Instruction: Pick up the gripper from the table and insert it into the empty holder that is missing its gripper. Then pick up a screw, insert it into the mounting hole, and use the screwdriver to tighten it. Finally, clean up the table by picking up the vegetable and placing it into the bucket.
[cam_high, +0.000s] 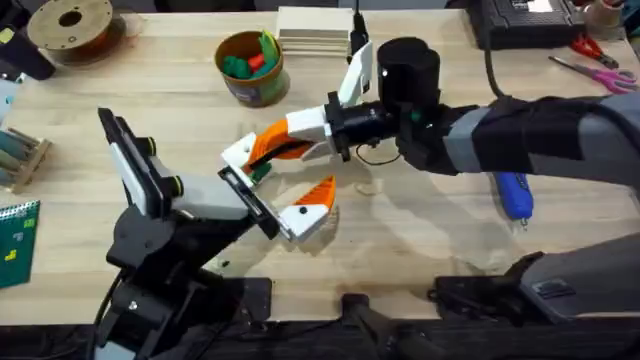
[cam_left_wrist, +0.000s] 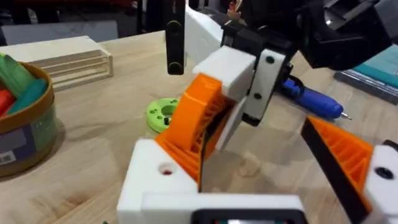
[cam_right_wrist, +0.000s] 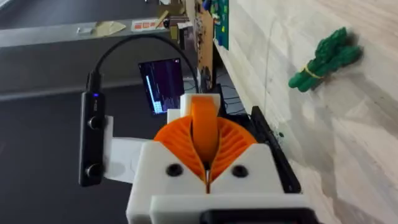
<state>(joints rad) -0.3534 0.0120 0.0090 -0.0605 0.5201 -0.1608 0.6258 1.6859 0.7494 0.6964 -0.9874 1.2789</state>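
My right gripper (cam_high: 287, 141) reaches in from the right and is shut on the gripper (cam_right_wrist: 205, 132), a small orange wedge. The wedge (cam_left_wrist: 198, 121) rests tilted against the holder (cam_left_wrist: 157, 177), the plain white finger of my left gripper (cam_high: 285, 178). A mounting hole shows in that finger. My left gripper is open, and its other finger carries its own orange wedge (cam_high: 318, 194). The blue screwdriver (cam_high: 514, 194) lies on the table to the right. The vegetable (cam_right_wrist: 323, 59), a dark green bundle, lies on the wood. The bucket (cam_high: 250, 68) stands at the back. A screw is out of view.
The bucket holds green and red toy vegetables. A bright green ring disc (cam_left_wrist: 163, 113) lies just beyond the holder. A pale wooden block (cam_high: 315, 30) sits behind the bucket, a filament spool (cam_high: 72, 25) at the back left and red scissors (cam_high: 600, 70) at the far right.
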